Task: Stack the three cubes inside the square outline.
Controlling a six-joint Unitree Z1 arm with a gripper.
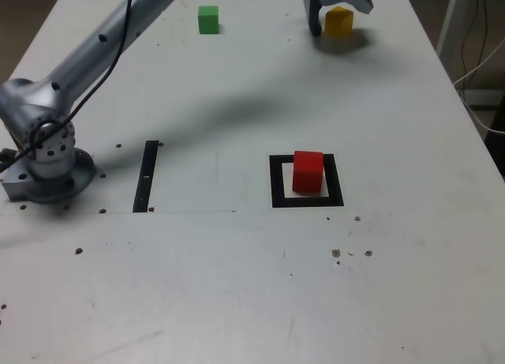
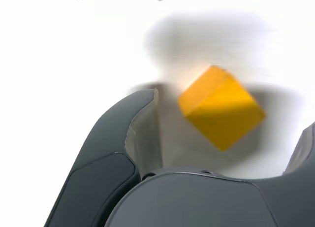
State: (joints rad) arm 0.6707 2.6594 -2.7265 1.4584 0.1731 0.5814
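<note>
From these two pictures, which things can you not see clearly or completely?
- Gripper, exterior view: cut off by the top edge; only its lower part shows.
- Yellow cube's shadow, wrist view: blurred, edges soft.
- Gripper's second finger, wrist view: cut off by the picture's edge.
- Square outline, exterior view: far side hidden behind the red cube.

I am counting three cubes: one red cube (image 1: 308,171), one yellow cube (image 1: 339,21), one green cube (image 1: 208,20). I am also seeing one square outline (image 1: 278,182) and one black strip (image 1: 145,177).
</note>
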